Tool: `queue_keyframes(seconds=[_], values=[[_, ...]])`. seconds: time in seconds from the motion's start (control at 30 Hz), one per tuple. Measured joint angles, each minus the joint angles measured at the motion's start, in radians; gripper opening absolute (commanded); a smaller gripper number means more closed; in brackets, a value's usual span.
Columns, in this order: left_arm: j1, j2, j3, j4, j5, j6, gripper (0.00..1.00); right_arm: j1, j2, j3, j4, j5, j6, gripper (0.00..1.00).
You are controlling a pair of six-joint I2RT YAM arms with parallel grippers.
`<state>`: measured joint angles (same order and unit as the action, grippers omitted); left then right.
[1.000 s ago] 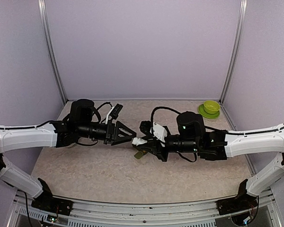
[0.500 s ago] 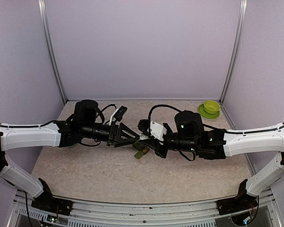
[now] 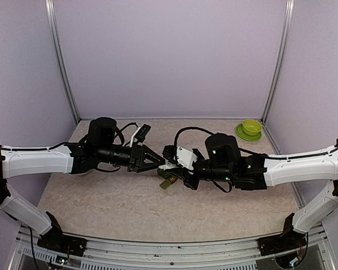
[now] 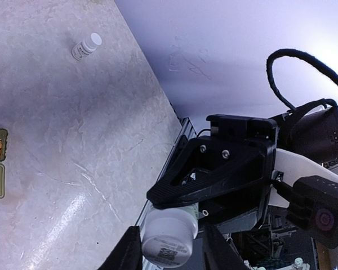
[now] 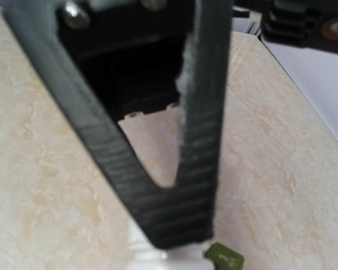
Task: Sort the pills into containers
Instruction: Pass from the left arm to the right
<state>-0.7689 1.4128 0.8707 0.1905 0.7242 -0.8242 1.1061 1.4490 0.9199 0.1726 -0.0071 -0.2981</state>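
Beige marbled table (image 3: 101, 208) is spreading around dark green plastic containers (image 3: 165, 183); nearby, right pincer (image 3: 172, 169) is clamping white plastic bottle (image 4: 169, 236); left pincer (image 4: 169, 256)'s grip unclear.

Soft even light, a glare patch on the table (image 4: 62, 225), right wrist view blurred.

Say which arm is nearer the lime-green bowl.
Right. The right arm passes on the near side of the lime-green bowl in the far right corner; the left arm lies across the table's left half.
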Motion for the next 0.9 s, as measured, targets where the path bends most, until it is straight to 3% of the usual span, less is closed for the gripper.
queue_keyframes(seconds=[0.17, 0.5, 0.9], values=[[0.005, 0.003, 0.0, -0.005, -0.003, 0.002, 0.19, 0.0, 0.0, 0.001, 0.002, 0.002, 0.002, 0.01], [0.003, 0.003, 0.0, -0.009, 0.002, 0.033, 0.18, -0.003, 0.0, 0.002, -0.005, -0.033, 0.077, 0.01], [-0.004, -0.056, -0.043, 0.008, 0.024, 0.039, 0.14, -0.032, 0.0, 0.013, -0.004, -0.216, 0.293, 0.03]])
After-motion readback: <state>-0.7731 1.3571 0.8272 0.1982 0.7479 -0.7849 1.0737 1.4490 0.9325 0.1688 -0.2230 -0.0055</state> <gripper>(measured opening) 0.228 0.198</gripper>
